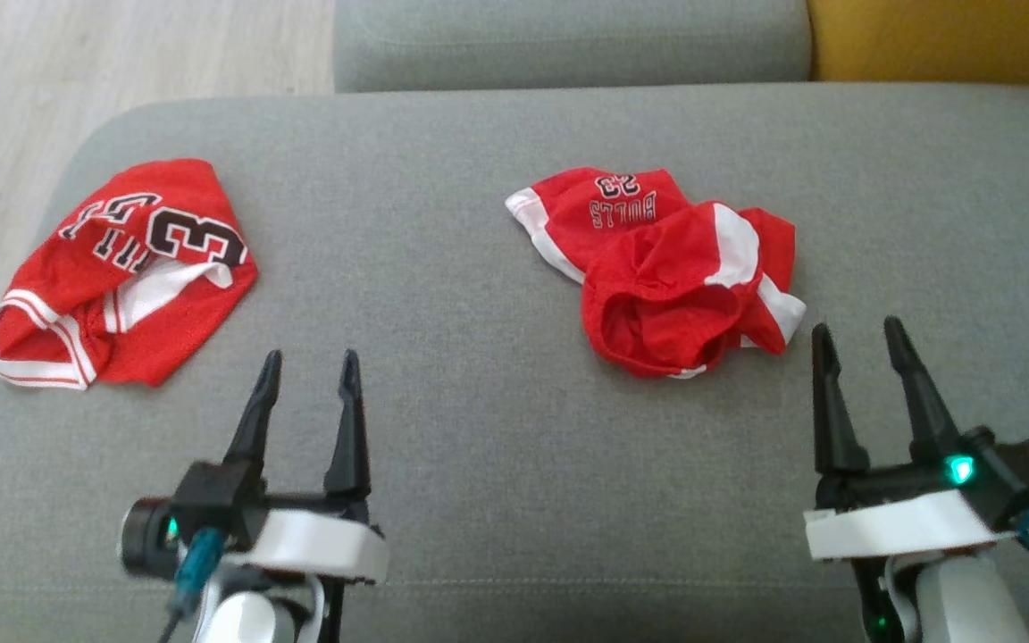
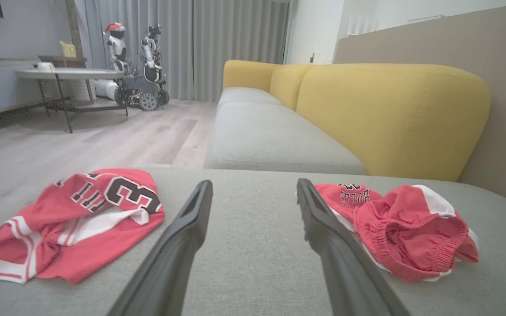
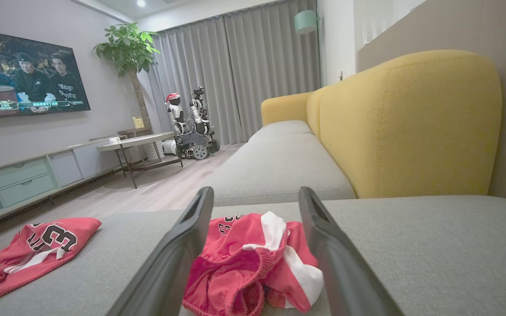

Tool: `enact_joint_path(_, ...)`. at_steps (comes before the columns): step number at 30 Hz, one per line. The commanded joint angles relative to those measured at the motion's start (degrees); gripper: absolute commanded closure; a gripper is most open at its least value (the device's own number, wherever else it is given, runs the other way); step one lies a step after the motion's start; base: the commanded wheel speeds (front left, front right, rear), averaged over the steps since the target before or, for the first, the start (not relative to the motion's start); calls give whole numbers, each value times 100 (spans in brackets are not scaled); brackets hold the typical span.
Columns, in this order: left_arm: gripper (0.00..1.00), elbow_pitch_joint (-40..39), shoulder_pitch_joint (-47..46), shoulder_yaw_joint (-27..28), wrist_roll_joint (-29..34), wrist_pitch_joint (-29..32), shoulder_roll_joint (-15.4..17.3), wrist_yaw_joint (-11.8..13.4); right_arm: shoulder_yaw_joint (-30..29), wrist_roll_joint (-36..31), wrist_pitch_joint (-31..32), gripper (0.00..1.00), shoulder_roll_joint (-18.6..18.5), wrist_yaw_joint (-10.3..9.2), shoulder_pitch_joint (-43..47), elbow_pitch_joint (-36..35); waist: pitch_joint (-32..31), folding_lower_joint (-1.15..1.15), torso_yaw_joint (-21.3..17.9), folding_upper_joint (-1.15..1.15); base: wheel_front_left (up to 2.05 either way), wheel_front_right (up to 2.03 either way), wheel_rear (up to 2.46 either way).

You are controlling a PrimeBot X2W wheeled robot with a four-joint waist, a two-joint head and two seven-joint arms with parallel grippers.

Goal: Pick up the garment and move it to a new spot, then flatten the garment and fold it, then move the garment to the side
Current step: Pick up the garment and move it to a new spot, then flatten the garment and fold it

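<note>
Two red garments lie crumpled on the grey cushion (image 1: 497, 446). A red jersey (image 1: 121, 268) with a black "3" lies at the far left, near the cushion's left edge. Red shorts (image 1: 675, 268) with white stripes lie bunched right of centre. My left gripper (image 1: 311, 362) stands open and empty just right of the jersey, apart from it. My right gripper (image 1: 858, 329) is open and empty, its tips close to the shorts' near right corner. The left wrist view has the jersey (image 2: 73, 219) left of the open left gripper (image 2: 254, 184) and the shorts (image 2: 402, 228) right of it. In the right wrist view the shorts (image 3: 253, 259) lie between the fingers of the open right gripper (image 3: 255, 192).
A second grey seat cushion (image 1: 568, 40) lies beyond, with a yellow backrest (image 1: 943, 40) at the far right. Wooden floor (image 1: 77, 62) runs past the left edge. Across the room stand a round table (image 3: 134, 142), another robot (image 3: 191, 123) and a wall screen (image 3: 24, 74).
</note>
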Motion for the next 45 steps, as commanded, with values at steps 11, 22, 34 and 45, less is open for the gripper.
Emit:
enact_joint_path(11,0,-485,426,263,864,-70,-39,225,103,-221,-24,0,20,36,332,-202,-177,1,82,0,0,0,0)
enact_joint_path(22,0,-457,363,140,956,-70,-46,252,113,-234,-24,0,20,36,320,-207,-192,1,7,0,0,0,0)
enact_joint_path(34,0,-413,374,90,1016,-70,-47,299,122,-166,-24,0,20,36,335,-213,-257,1,-54,0,0,0,0)
enact_joint_path(45,0,-277,367,92,936,-70,-48,230,152,-163,-24,0,20,36,307,-256,-226,1,-124,0,0,0,0)
